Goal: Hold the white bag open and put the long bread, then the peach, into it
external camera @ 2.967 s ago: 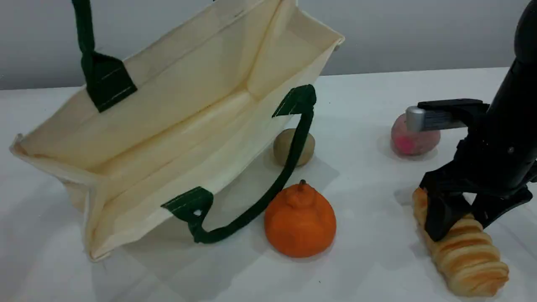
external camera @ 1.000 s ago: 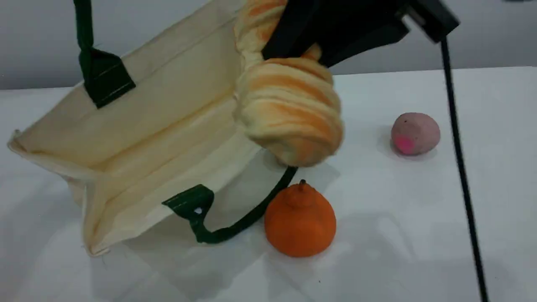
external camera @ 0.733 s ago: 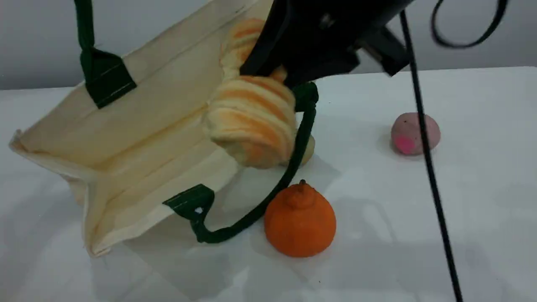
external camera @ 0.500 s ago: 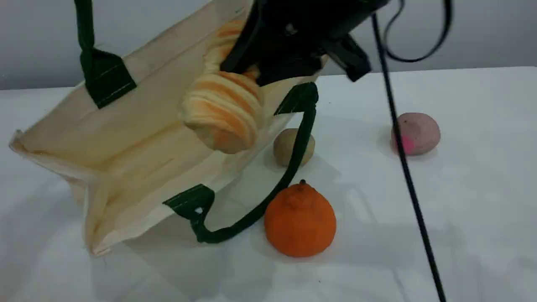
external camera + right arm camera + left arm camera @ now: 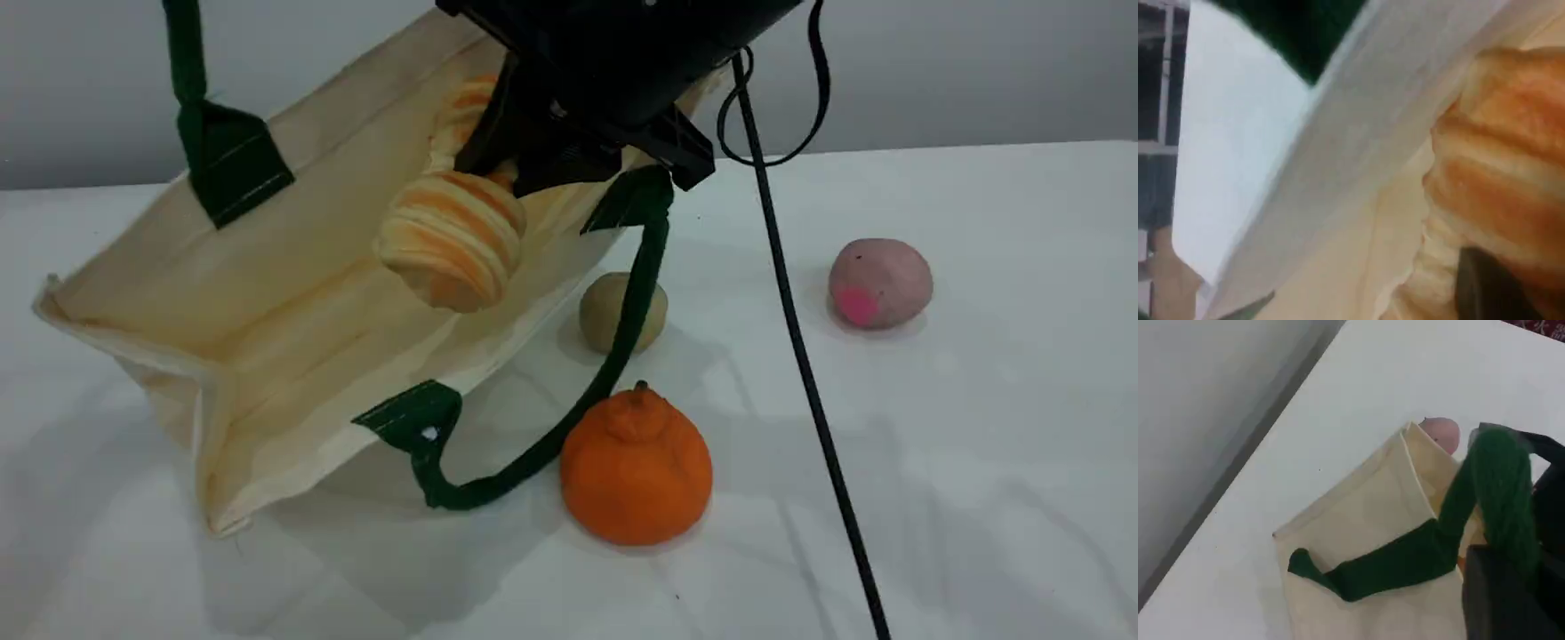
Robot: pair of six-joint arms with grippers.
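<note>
The white bag lies tilted with its mouth open toward the camera. Its upper green strap runs up out of the scene view. In the left wrist view my left gripper is shut on that green strap above the bag. My right gripper is shut on the long bread, which hangs inside the bag's mouth. The right wrist view shows the bread close against the bag's cloth. The peach rests on the table at the right, also seen past the bag's rim as the peach.
An orange fruit with a stem sits just in front of the bag's lower green handle. A beige ball lies behind that handle. A black cable hangs from the right arm across the table.
My right gripper has carried the long bread leftward and up, from the table at the right into the bag's mouth. The bag has shifted slightly. The peach has not moved.
</note>
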